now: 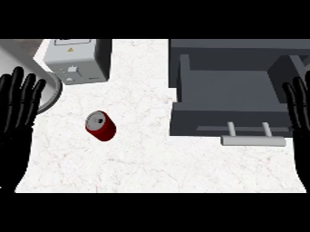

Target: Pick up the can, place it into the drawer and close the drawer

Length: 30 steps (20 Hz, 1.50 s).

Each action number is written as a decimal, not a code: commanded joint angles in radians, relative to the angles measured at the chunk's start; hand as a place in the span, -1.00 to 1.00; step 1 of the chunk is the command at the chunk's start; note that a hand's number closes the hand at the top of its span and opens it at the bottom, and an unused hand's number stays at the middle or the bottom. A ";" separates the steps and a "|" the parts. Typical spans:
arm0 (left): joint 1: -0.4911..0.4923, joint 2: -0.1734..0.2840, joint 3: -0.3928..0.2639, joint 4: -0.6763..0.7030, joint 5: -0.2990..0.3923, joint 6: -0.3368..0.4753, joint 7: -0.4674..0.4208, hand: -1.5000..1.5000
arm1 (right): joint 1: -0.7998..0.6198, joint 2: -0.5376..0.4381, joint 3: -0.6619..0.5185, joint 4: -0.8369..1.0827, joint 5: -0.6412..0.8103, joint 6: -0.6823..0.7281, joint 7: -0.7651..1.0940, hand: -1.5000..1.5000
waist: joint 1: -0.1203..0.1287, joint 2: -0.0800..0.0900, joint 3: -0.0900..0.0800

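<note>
The black left hand [14, 108] rests at the left edge, fingers straight and up, holding nothing. The black right hand [308, 106] mirrors it at the right edge. The red metal can [101, 125] lies on the white marble counter [144, 158], left of the open dark grey drawer [228, 97].

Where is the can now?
In the head view the can lies on the counter, left of centre, below the toaster and left of the open drawer.
</note>
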 commanded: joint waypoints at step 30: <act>-0.118 0.518 0.284 0.455 0.872 -0.717 0.305 -1.00 | 0.359 -0.098 -0.386 -0.041 -0.325 0.212 0.074 -1.00 | -0.024 0.010 -0.001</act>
